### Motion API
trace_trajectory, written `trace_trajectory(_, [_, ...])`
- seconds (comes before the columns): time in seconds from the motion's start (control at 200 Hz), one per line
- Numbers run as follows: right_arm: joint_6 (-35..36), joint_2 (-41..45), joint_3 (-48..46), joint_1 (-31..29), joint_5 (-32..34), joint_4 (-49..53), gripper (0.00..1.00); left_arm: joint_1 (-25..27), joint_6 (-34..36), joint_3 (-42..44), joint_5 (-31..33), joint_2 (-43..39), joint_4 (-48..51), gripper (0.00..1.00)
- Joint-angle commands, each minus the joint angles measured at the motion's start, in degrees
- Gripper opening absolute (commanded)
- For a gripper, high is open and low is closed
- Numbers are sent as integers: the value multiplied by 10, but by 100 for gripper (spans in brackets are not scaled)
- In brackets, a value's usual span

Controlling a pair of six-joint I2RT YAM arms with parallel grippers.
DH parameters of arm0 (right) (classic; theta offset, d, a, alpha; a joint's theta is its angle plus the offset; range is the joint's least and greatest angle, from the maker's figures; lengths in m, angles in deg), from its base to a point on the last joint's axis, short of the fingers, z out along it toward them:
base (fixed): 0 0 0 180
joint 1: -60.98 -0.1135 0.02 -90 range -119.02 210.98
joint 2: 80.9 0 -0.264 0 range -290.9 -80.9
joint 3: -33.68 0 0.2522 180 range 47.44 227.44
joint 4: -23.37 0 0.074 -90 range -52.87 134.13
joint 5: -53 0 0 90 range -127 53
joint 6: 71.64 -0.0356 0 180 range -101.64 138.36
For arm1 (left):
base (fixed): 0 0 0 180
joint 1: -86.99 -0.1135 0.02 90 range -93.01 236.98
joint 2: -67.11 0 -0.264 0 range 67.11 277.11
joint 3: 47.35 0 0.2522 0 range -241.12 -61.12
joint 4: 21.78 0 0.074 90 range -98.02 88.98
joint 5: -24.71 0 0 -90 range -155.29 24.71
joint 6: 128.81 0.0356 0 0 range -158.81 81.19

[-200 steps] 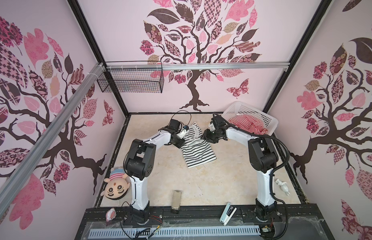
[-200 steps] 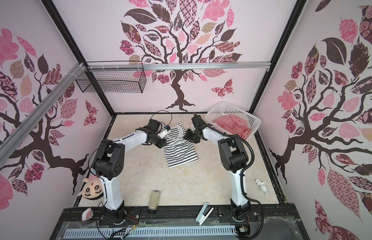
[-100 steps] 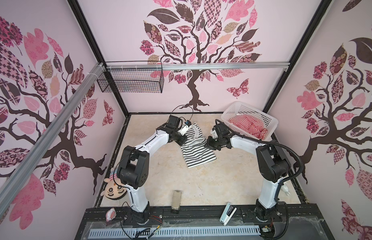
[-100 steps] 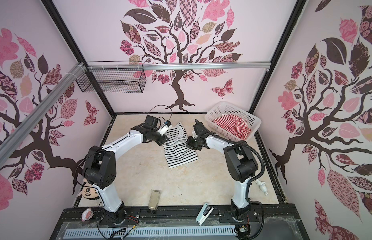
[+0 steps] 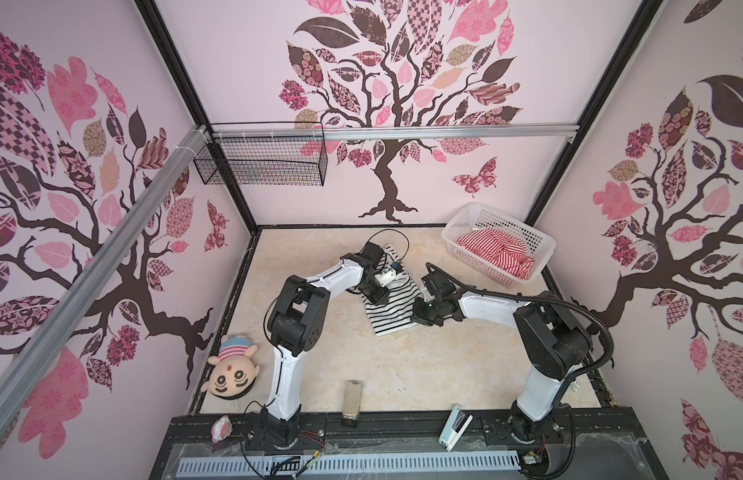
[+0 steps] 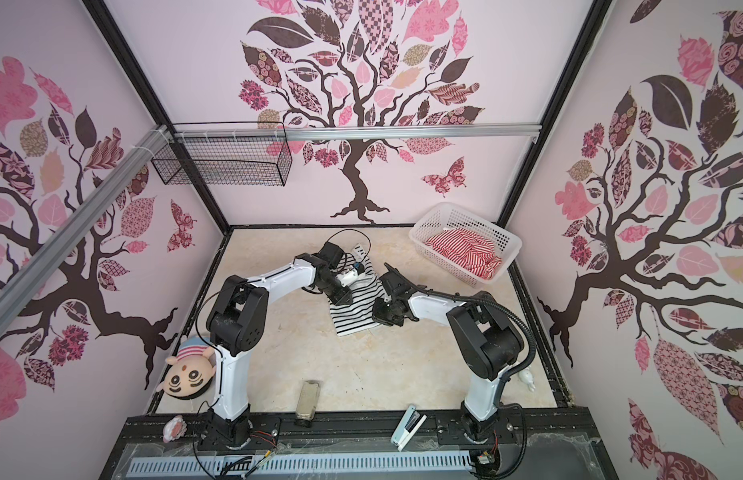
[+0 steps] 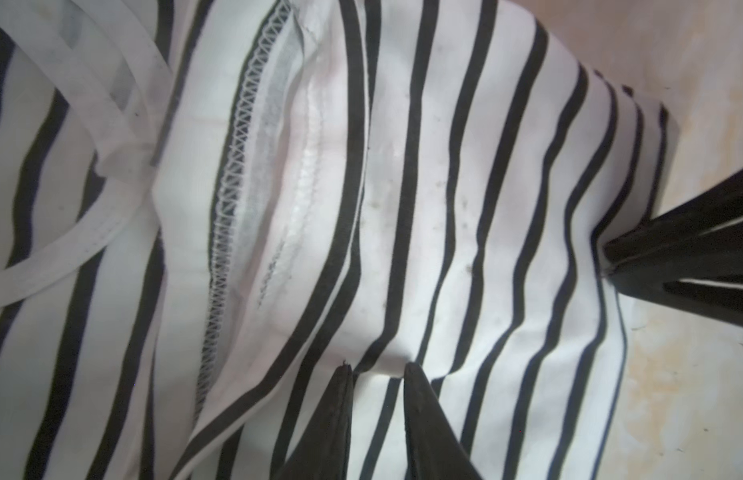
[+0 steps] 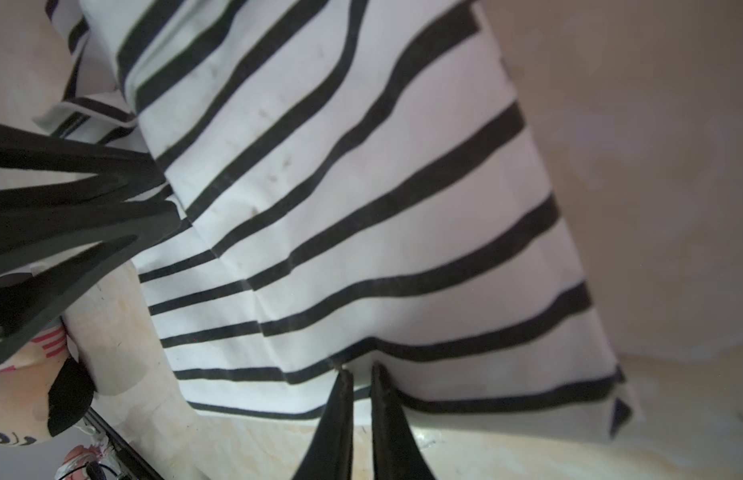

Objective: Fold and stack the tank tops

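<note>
The beige table (image 5: 403, 365) fills the lower middle of both top views, and at its upper right corner stands the white basket (image 5: 478, 266). The red-and-white tank top (image 5: 494, 249) lies crumpled inside it, not yet taken out or folded. The black-and-white tank top (image 5: 392, 316) lies on the table at the centre of the frame, just left of the basket, with its straps toward the top. It looks partly folded: in the left wrist view a stitched hem edge shows turned over beside the straps. The left gripper (image 7: 378, 368) is on the top's left side, its jaws part open with the tips on the striped cloth and nothing pinched between them. The right gripper (image 8: 361, 368) is at the right edge, its jaws almost together on the border of the cloth. I judge the first garment to be mid-fold. Finishing it, folding the red one and stacking both are left to do.
</note>
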Motion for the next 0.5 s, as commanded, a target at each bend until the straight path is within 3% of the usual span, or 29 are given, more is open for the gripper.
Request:
trace_trajectory(0.0, [-13, -4, -9, 1, 24, -3, 15, -1, 4, -30, 40, 22, 4, 28])
trace_trajectory(0.235, [-16, 5, -35, 1, 37, -3, 15, -17, -2, -44, 78, 27, -40, 31])
trace_trajectory(0.495, [-17, 13, -50, 1, 37, -7, 15, -44, -8, -135, 143, 71, -43, 31])
